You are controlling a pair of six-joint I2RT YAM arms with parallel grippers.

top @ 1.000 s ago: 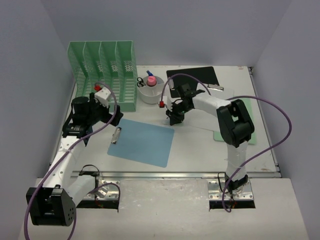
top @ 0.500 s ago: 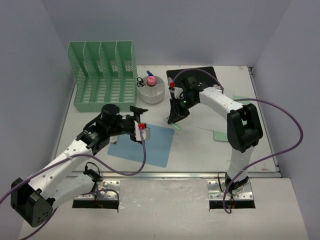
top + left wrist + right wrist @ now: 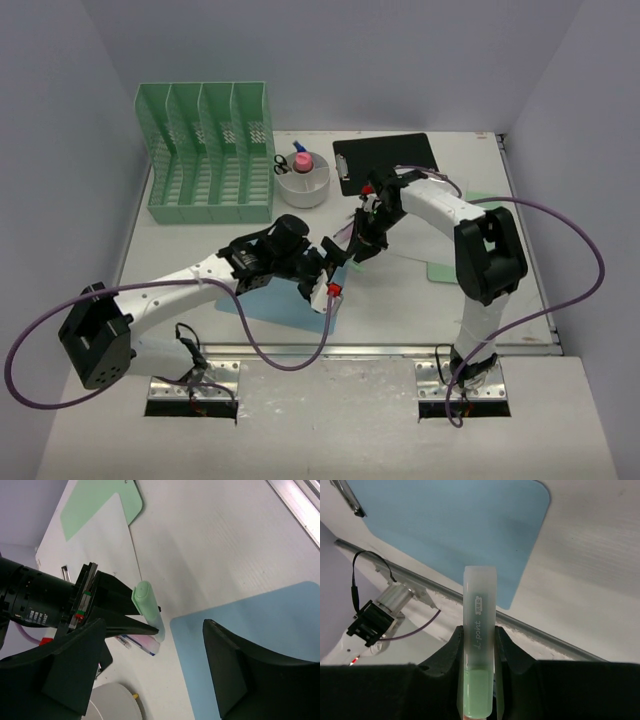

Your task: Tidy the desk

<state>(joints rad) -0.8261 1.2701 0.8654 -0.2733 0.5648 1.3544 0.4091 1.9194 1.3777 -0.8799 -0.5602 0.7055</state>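
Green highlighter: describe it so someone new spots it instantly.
On the white desk, look mid-table, just past the far right corner of the blue clipboard, at the right gripper. Clamped in it is the highlighter: a stubby pale-green barrel with a frosted cap, the only item any gripper holds.

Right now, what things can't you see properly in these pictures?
- Pale green plastic highlighter pen: right wrist view, its lower end cut off by the bottom edge.
- Flat blue clipboard: top view, the left arm covers its middle and metal clip.
- Round white cup: top view, contents too small to name beyond black scissor handles.
- Small logo on the highlighter: right wrist view, too blurred to read.
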